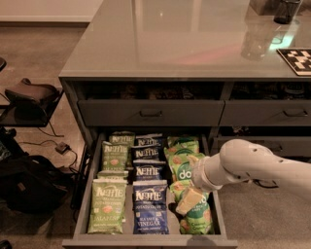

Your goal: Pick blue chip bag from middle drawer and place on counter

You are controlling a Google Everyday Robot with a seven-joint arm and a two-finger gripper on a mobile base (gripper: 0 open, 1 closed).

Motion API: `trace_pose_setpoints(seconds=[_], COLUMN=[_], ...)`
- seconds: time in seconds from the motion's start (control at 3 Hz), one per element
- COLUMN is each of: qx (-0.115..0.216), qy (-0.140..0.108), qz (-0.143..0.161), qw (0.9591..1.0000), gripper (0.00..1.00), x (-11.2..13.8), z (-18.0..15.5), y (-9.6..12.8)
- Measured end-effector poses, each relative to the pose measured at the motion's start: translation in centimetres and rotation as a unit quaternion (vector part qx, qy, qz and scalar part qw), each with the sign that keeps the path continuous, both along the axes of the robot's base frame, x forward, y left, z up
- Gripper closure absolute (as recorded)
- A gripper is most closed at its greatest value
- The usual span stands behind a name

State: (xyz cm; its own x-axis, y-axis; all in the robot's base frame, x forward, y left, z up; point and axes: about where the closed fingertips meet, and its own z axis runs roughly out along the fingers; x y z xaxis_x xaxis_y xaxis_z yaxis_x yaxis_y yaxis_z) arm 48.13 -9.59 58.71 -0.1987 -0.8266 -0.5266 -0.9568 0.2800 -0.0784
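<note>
The middle drawer point(82, 204) stands pulled open below the counter point(180, 44). Its middle column holds several blue chip bags; the front one point(150, 208) reads "SEA SALT & VINEGAR", with more behind it point(148, 171). Green Kettle bags point(107, 204) fill the left column and green "dang" bags point(182, 163) the right. My white arm reaches in from the right. My gripper point(190, 200) hangs low over the front dang bags, just right of the front blue bag. It covers part of those dang bags.
Two shallower drawers with bar handles point(150, 113) sit above the open drawer. A clear glass point(255, 41), a dark cup point(286, 10) and a checker-pattern board point(297, 59) stand on the counter's far right. A black bag point(29, 182), cables and a chair point(29, 97) are on the floor at left.
</note>
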Motion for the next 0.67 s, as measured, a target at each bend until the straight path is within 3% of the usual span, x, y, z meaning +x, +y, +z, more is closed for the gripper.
trace_pose_setpoints(seconds=[0.67], qx=[0.054], qy=[0.019], qz=[0.066], qw=[0.9961], gripper=[0.0], x=[-0.2], z=[-3.7], y=[6.5])
